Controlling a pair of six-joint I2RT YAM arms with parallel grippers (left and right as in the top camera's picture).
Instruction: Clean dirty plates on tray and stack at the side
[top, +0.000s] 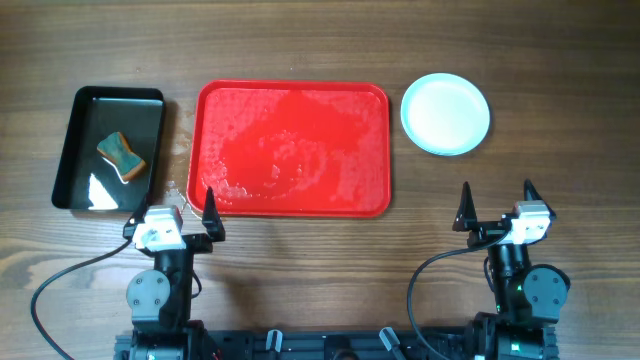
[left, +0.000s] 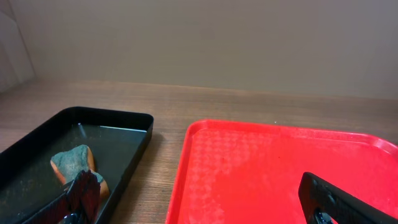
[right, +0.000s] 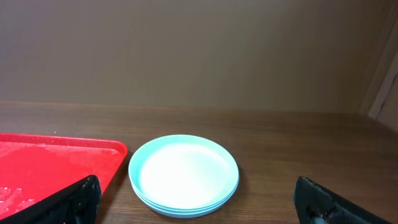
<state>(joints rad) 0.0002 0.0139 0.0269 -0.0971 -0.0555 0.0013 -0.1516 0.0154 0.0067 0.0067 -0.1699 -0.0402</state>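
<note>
The pale-blue plates (top: 445, 113) sit in one stack on the table right of the red tray (top: 292, 148); the stack also shows in the right wrist view (right: 184, 173). The tray holds no plates and its surface looks wet; it also shows in the left wrist view (left: 273, 168). My left gripper (top: 180, 207) is open and empty at the tray's near left corner. My right gripper (top: 496, 203) is open and empty, well in front of the plate stack.
A black tray (top: 108, 148) with a blue-and-orange sponge (top: 122, 156) lies left of the red tray, also in the left wrist view (left: 37, 162). Water drops lie on the wood between the two trays.
</note>
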